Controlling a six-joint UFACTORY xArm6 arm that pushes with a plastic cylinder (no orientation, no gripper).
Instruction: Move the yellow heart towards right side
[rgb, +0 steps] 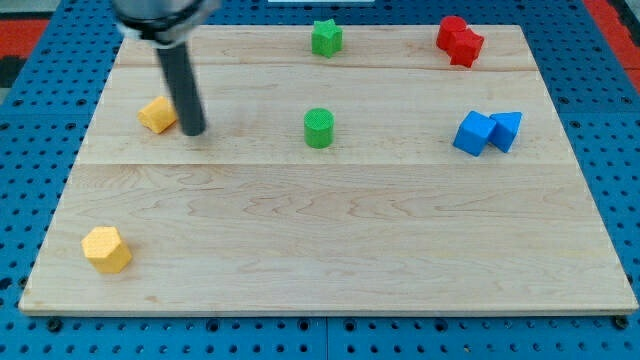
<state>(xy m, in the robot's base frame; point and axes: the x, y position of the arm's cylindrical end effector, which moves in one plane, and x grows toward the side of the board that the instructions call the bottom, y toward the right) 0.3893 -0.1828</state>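
Bright even light, soft short shadows, mild blur, no glare.

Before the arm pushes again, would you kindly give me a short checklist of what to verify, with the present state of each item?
1. Target identified: cannot tell; neither the upper yellow block nor the lower yellow block reads clearly as a heart.
2. my tip on the upper yellow block's left, ready to push right: not ok; it stands on its right.
3. Tip touching that block: cannot tell.
4. Rightward path: not ok; the green cylinder sits in the same row.
5. Target on the board: ok.
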